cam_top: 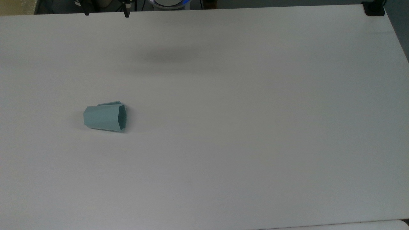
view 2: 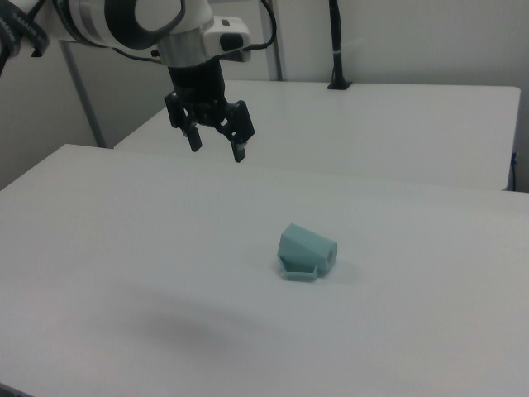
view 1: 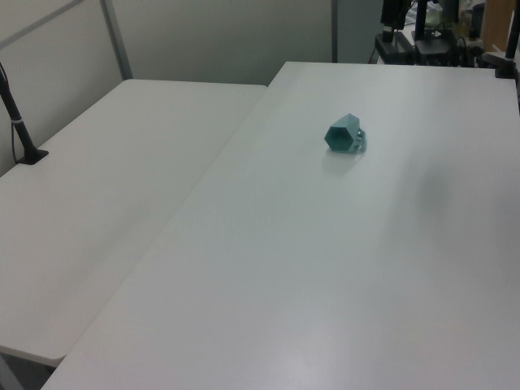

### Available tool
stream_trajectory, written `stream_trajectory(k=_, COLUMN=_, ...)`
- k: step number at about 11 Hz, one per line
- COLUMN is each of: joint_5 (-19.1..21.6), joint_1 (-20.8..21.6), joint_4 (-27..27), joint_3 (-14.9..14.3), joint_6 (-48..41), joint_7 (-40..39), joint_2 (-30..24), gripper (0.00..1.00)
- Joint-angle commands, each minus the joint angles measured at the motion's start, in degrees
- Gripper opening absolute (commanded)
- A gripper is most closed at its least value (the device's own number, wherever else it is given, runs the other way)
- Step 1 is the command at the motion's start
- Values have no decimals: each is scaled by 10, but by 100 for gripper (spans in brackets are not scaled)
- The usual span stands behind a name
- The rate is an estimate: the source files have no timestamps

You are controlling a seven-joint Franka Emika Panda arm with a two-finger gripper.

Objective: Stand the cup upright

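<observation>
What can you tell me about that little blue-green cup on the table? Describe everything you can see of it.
The cup is small, pale teal, and looks like matte plastic. Its faceted sides taper to a narrower base. It lies tipped on its side on the white table, the open hexagonal mouth toward the top view's right, the base toward the top view's left. In the right view its flat angular handle lies low against the tabletop. Only the table touches it; the gripper hangs open above, well apart.

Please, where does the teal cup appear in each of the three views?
Top view: the cup lies on its side, left of centre.
Left view: upper middle, mouth toward the camera.
Right view: centre right, handle toward the camera.
Shared landmark: the white table.
</observation>
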Motion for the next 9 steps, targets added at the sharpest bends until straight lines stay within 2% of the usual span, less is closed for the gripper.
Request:
stream_trajectory(k=1, joint_5=9, joint_1=5, joint_4=-6, joint_3=-3, joint_6=-9, joint_7=-10, joint_2=-8, gripper=100)
stream_trajectory(k=3, joint_5=8, joint_1=15, joint_4=-1, joint_3=0, joint_6=-8, joint_7=-6, joint_2=7, gripper=100)
stream_trajectory(k=5, joint_5=-5, joint_1=46, joint_4=2, joint_3=2, joint_6=4, joint_7=30, joint_2=41, gripper=100)
stream_trajectory(k=6, joint_5=-18, joint_1=61, joint_4=21, joint_3=2, joint_6=3, joint_7=43, joint_2=64, gripper=100)
stream_trajectory(k=7, joint_5=-43, joint_1=87, joint_4=29, joint_3=0, joint_6=3, joint_7=66, joint_2=85, gripper=100)
stream_trajectory(k=9, joint_5=-125, joint_1=130, joint_4=30, joint_3=0, joint_6=34, joint_7=157, joint_2=127, gripper=100)
